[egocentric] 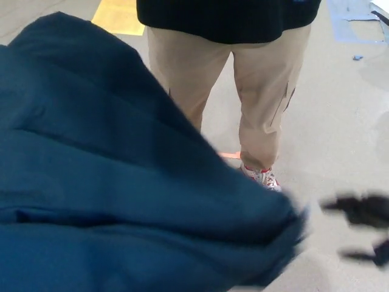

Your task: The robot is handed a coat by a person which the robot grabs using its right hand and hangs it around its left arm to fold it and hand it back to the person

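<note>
- Since the coat (pixel 121 182) fills the left and lower view in thick, soft folds, I judge it limp, bulky and apt to slide; a bunched edge or the collar would give the surest hold.
- A person's trousers (pixel 261 91) stand just behind it.
- The right hand (pixel 363 231) is blurred and clear of the cloth, fingers spread, holding nothing.
- The left hand does not show.
- A red shoe (pixel 264 178) peeks out.

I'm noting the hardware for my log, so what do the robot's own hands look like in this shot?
Only the right hand shows, at the picture's right edge. It is black and motion-blurred into dark streaks, so no markings, cables or finer shape can be made out. The left hand does not show; the dark blue coat fills that side of the picture.
</note>
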